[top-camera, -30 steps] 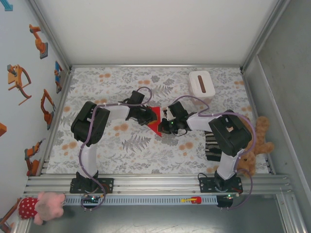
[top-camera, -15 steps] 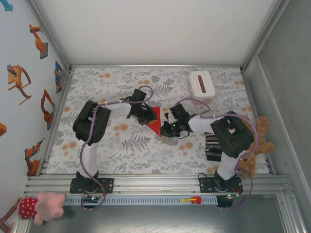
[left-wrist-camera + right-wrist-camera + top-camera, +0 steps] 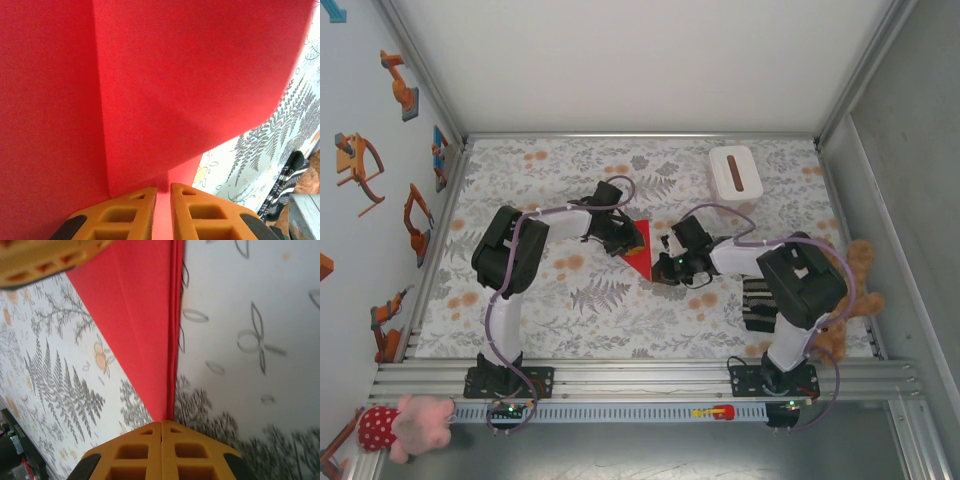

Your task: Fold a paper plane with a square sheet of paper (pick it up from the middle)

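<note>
The square sheet of paper (image 3: 639, 250) is bright red and folded to a narrow triangle in the middle of the floral table. Its sharp tip points toward the near edge. My left gripper (image 3: 619, 238) is at the paper's left side. In the left wrist view the creased paper (image 3: 175, 90) is very close, and the left gripper (image 3: 163, 192) is slightly open on a folded flap. My right gripper (image 3: 661, 266) is at the tip. In the right wrist view the right gripper (image 3: 161, 426) is shut tight, its tips touching the paper's point (image 3: 150, 340).
A white box with a dark slot (image 3: 735, 173) stands at the back right. A black-and-white striped cloth (image 3: 757, 300) and a brown teddy bear (image 3: 850, 290) lie by the right arm's base. A pink plush (image 3: 410, 420) sits beyond the near rail, at the left.
The right gripper has shifted slightly toward the near edge. The paper itself has barely moved, and neither gripper has changed its opening.
</note>
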Tool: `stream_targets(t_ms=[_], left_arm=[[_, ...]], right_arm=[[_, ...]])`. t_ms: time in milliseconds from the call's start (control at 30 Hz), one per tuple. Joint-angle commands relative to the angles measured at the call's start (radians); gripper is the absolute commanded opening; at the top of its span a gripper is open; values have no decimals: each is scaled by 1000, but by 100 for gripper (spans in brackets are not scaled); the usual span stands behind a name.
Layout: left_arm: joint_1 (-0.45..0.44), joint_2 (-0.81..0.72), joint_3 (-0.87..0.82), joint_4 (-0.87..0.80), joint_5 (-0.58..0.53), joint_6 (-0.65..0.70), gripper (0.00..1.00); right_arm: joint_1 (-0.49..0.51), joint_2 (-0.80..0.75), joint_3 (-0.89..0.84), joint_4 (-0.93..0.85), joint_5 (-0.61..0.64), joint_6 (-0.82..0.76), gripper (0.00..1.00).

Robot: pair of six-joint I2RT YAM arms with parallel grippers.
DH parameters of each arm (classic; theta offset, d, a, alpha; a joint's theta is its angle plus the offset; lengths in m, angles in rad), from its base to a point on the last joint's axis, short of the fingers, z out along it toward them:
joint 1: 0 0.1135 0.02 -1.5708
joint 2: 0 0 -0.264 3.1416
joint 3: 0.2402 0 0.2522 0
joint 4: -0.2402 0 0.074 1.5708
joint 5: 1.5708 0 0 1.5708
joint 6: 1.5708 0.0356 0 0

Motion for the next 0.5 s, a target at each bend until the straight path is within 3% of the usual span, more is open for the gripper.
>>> stream_targets(t_ms=[0,167,467], left_arm=[[-2,84,-29,-133,-138,-13,17],[-6,86,-18,-141,-134,-13,17],[-9,83,-15,-144,-126,-16,16]], right_arm=[[-1,-110,-13,-25,25,-5,1],[-1,-115,42,-3,104,2,0],[8,67,132,47,50,27,0]])
